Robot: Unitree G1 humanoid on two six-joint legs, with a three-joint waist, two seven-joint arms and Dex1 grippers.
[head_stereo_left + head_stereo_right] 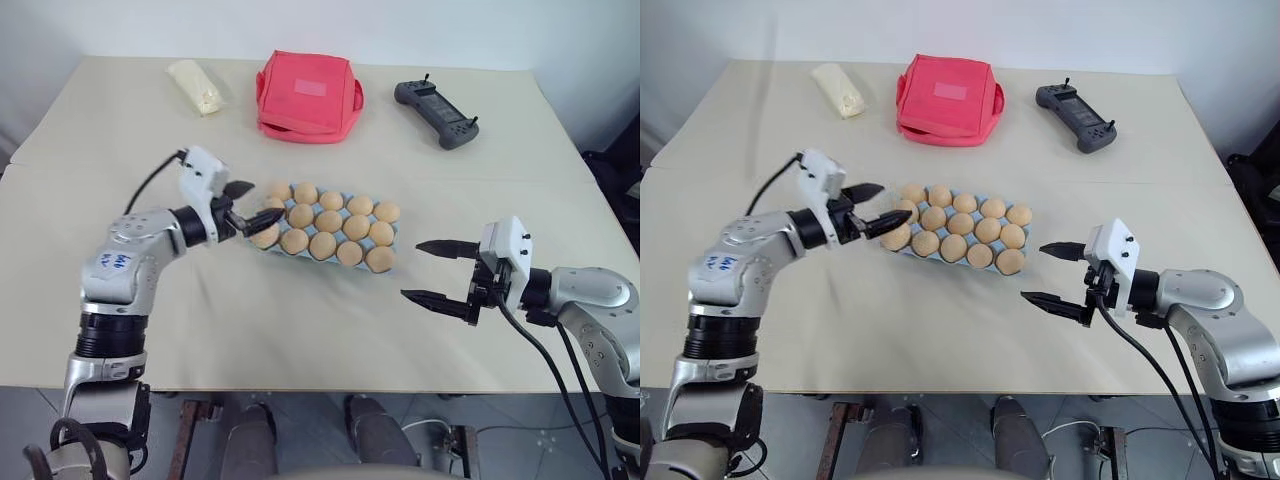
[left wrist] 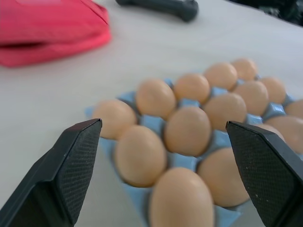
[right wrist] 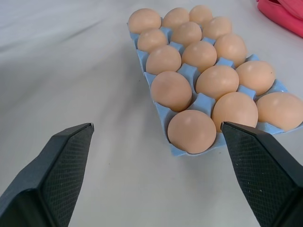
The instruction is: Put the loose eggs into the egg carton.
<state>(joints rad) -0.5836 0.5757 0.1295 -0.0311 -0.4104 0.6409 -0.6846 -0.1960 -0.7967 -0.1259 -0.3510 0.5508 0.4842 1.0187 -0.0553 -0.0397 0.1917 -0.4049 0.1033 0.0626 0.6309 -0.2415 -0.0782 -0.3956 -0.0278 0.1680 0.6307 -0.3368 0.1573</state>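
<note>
The light blue egg carton (image 3: 163,118) lies at the middle of the table, and every cup that shows holds a tan-orange egg (image 1: 329,221). Loose eggs are out of view: each egg I see sits in a cup. My left gripper (image 1: 265,200) hovers level at the carton's left end, open, its fingers spread above the nearest eggs with nothing between them. My right gripper (image 1: 411,269) hangs open to the right of the carton, apart from it and empty. The right wrist view looks along the carton's length between its two fingers (image 3: 57,165).
At the back of the table stand a red fabric pouch (image 1: 307,95), a pale cream packet (image 1: 197,86) to its left and a dark grey handheld controller (image 1: 437,113) to its right. The beige table (image 1: 300,330) ends just in front of me.
</note>
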